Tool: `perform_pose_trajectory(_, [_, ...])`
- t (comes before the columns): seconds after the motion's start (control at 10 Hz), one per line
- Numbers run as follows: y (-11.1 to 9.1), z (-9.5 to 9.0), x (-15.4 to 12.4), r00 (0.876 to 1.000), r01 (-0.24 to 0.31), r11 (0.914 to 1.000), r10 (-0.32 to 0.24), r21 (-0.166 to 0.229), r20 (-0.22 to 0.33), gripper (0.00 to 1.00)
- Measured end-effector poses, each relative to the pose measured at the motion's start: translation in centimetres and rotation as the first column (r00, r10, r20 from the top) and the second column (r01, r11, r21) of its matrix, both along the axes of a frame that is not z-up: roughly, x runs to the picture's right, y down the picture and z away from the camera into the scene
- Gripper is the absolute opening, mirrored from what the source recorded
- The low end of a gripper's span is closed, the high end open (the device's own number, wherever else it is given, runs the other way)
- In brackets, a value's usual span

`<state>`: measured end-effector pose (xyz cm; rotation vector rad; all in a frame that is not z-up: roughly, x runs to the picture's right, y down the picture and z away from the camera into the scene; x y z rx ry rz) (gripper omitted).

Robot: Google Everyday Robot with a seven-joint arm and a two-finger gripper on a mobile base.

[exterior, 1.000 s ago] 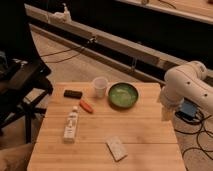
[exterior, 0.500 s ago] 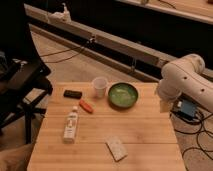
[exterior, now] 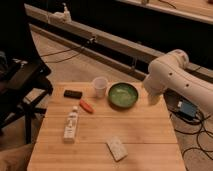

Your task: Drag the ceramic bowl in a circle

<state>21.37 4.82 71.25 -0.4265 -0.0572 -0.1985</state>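
Note:
The ceramic bowl (exterior: 123,94) is round, shallow and glossy green. It sits on the far right part of the wooden table (exterior: 140,135), just right of a small white cup (exterior: 100,86). My white arm (exterior: 172,75) reaches in from the right. The gripper (exterior: 153,98) hangs at its lower end, just past the bowl's right rim and above the table's right edge. It does not touch the bowl.
On the table are a black flat object (exterior: 73,93), an orange object (exterior: 86,106), a white bottle lying down (exterior: 71,125) and a pale packet (exterior: 116,148). A dark chair (exterior: 20,85) stands to the left. A blue device with cables (exterior: 187,109) lies on the floor at right.
My arm has swung left, bringing the gripper from beyond the table's right edge to beside the bowl. The bowl and the other objects have not moved.

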Motion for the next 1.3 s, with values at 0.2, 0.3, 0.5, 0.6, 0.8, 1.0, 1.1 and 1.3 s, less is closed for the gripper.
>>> perform_pose_trajectory(0.2, [1.2, 1.5, -2.0, 0.999, 0.046, 0.9987, -0.045, -0.022, 0.019, 0.65])
perform_pose_trajectory(0.3, [1.3, 1.9, -2.8, 0.998, 0.058, 0.998, -0.057, -0.025, 0.024, 0.65])
perform_pose_trajectory(0.5, [1.3, 1.8, -2.3, 0.998, 0.054, 0.9982, -0.053, -0.025, 0.017, 0.65])
perform_pose_trajectory(0.6, [1.3, 1.8, -2.4, 0.998, 0.052, 0.9983, -0.052, -0.026, 0.019, 0.65])
perform_pose_trajectory(0.8, [1.6, 2.4, -2.4, 0.999, 0.037, 0.9988, -0.036, -0.032, 0.022, 0.65])
perform_pose_trajectory(1.0, [2.3, 4.4, -3.0, 0.999, 0.008, 0.9987, -0.006, -0.05, 0.033, 0.65])
perform_pose_trajectory(1.1, [2.9, 5.5, -3.3, 0.999, -0.009, 0.9979, 0.011, -0.064, 0.036, 0.65])
perform_pose_trajectory(1.3, [3.8, 7.4, -3.6, 0.997, -0.05, 0.9947, 0.054, -0.09, 0.051, 0.65])
